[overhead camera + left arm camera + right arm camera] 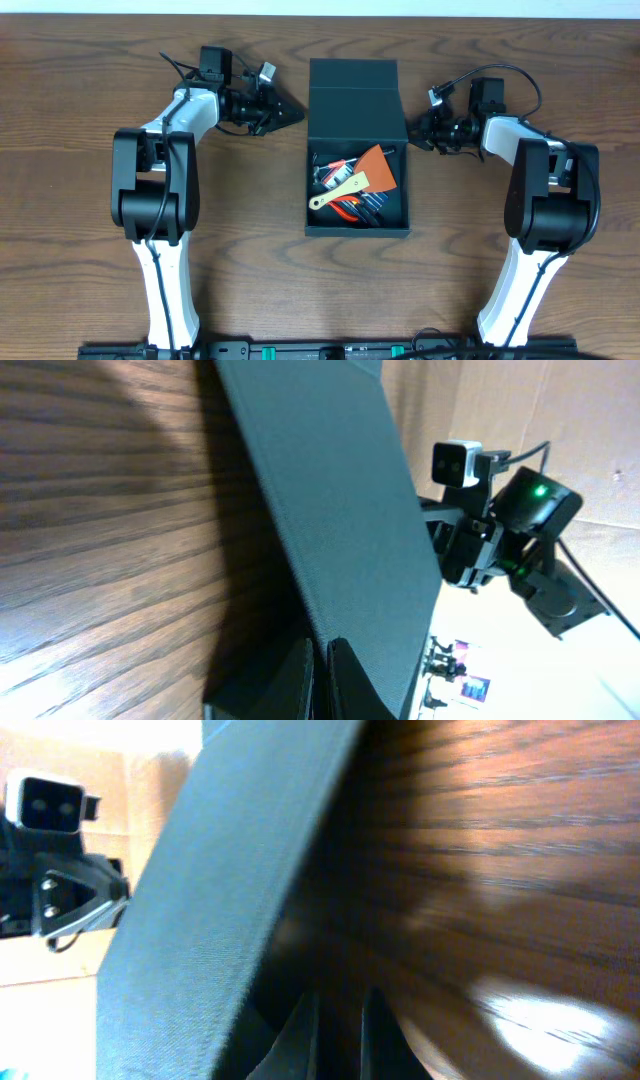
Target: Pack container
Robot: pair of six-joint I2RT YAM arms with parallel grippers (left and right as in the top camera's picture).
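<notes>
The container (357, 205), a dark teal-grey box, stands open at the table's middle with its flap lid (354, 88) folded back. Inside lie an orange scraper (376, 167), a yellow tool (340, 190) and some red and black bits. My left gripper (297, 115) is shut and empty, its tip close to the container's left wall (340, 510) near the hinge; whether it touches I cannot tell. My right gripper (416, 138) is shut and empty beside the right wall (220, 900). In the wrist views the left gripper (322, 642) and right gripper (339, 992) sit low over the wood.
The wooden table (100, 60) stretches on both sides of the box. Both arm bases (150, 190) (550, 200) stand at the near left and right. In the left wrist view the right arm's camera (465, 462) shows past the box.
</notes>
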